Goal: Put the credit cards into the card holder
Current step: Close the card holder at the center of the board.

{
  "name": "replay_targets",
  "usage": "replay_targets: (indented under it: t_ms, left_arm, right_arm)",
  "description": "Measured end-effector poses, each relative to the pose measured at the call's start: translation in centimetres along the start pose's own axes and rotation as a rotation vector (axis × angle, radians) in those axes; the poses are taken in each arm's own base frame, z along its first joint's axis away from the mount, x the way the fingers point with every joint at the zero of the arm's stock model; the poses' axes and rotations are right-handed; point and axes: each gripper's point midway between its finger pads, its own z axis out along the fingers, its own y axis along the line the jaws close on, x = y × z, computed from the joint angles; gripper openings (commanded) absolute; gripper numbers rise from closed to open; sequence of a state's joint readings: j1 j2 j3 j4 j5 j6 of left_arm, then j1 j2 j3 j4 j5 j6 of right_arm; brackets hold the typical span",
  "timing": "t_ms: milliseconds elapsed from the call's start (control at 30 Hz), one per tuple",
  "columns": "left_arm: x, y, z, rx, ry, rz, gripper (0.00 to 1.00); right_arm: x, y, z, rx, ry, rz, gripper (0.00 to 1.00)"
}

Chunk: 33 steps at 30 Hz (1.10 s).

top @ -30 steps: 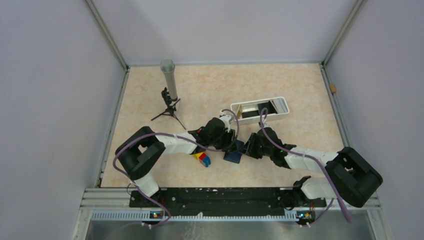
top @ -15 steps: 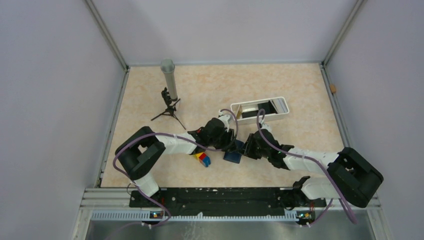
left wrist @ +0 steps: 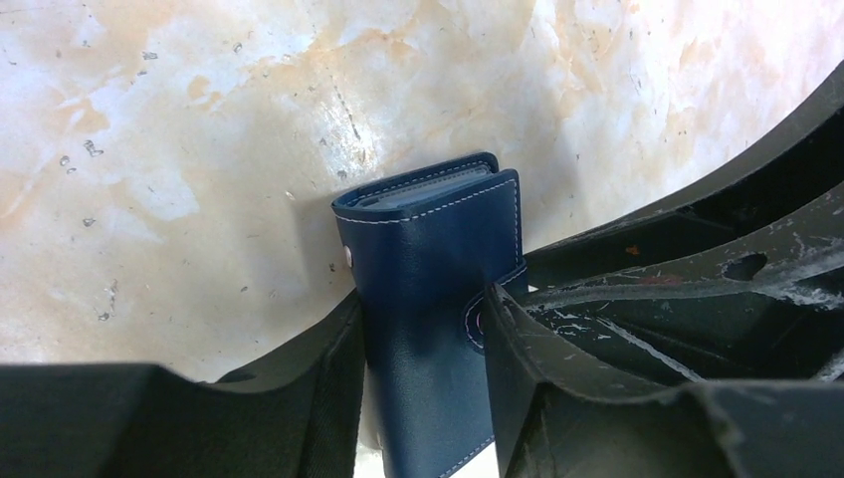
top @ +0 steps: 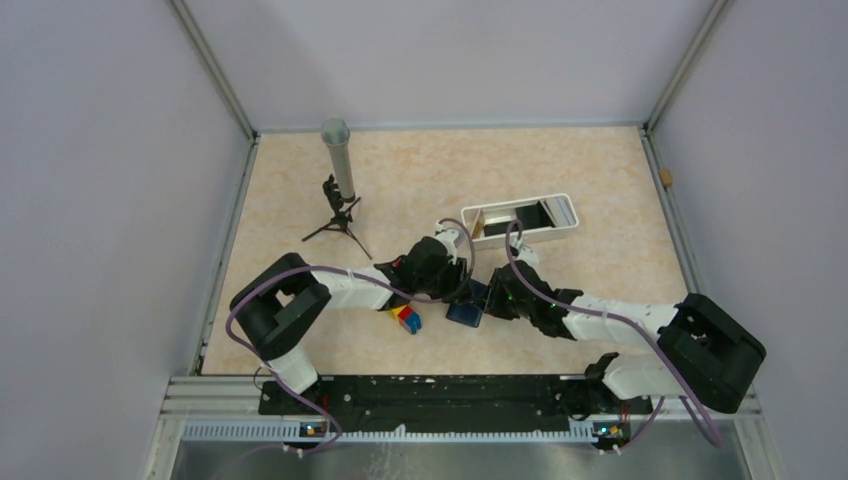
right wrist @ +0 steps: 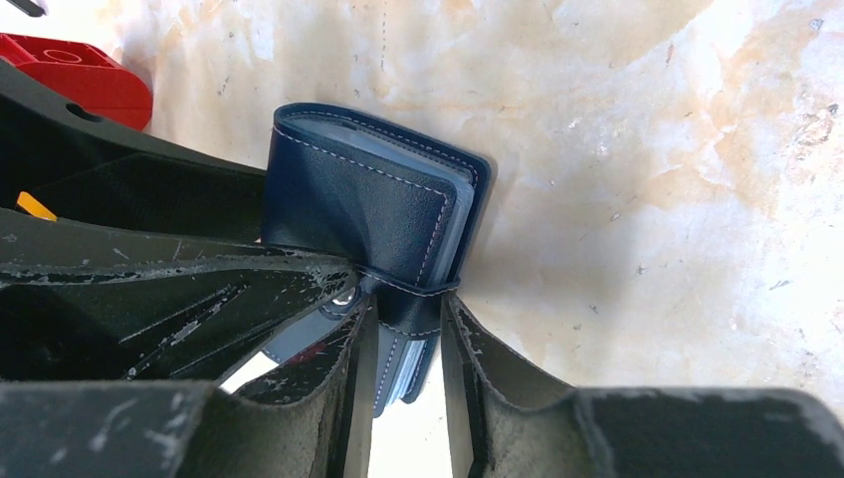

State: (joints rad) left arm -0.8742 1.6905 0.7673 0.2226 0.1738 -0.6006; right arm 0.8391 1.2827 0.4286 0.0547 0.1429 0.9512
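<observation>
**Card holder** [left wrist: 428, 269]: navy, white-stitched, with a snap stud, folded and resting on the surface [left wrist: 199, 149]. The left gripper [left wrist: 423, 309] pinches it across its width. From the opposite side, the right gripper [right wrist: 406, 314] has its fingers pressed onto the holder's closure strap. Pale slot edges show at the holder's end farthest from both grippers. A yellow-gold credit card [top: 480, 221] stands in the white tray [top: 573, 215] beyond the grippers. Toy bricks [top: 405, 318] sit near the left gripper.

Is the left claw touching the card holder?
Touching. The left wrist view shows the card holder wedged between the fingers of the left claw, no gap.
</observation>
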Motion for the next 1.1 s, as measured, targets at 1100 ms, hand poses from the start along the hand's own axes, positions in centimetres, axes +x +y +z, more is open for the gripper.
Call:
replay_targets:
  t_ms: [1100]
  left_arm:
    - [3.2,-1.0,-3.7,-0.071,0.058,-0.315,0.78]
  right_arm:
    - [0.9,0.5,-0.1,0.009,0.005,-0.028,0.30]
